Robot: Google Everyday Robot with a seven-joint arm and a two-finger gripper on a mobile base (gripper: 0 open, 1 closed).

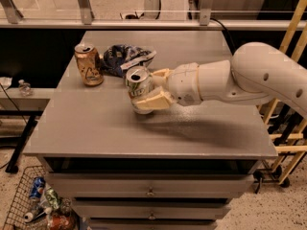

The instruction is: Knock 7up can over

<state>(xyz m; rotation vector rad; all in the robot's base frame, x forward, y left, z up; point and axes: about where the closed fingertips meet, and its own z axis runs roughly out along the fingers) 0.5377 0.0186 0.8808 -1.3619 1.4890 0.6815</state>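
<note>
The 7up can [139,87] stands a little left of the middle of the bench [96,128], nearer the front edge than the back, and is seen leaning slightly toward the left edge. The gripper [146,90] is reached in from the right edge and its jaws appear closed on the can: one finger is laid across the lower front, the other is tucked behind the upper right side.

The step in hand is judged to be the grasp. The tipping would be done best with a push applied high on the can and a roll of the wrist toward the open front-left of the bench. The hold should be let go early, so that the can is toppled rather than carried. A sweep toward the back-left corner is to be avoided, since two neighbours are placed there.

In the wire basket [24,195] on the floor, below the front-left corner, discarded cans and bottles are piled. The orange-brown can [88,65] is set upright near the left edge; what is in it cannot be told. The dark blue snack bag [125,59] is crumpled just behind the 7up can, its contents hidden. A dark opening is shown in the 7up can's silver top, but liquid cannot be made out — a spill should be allowed for.
</note>
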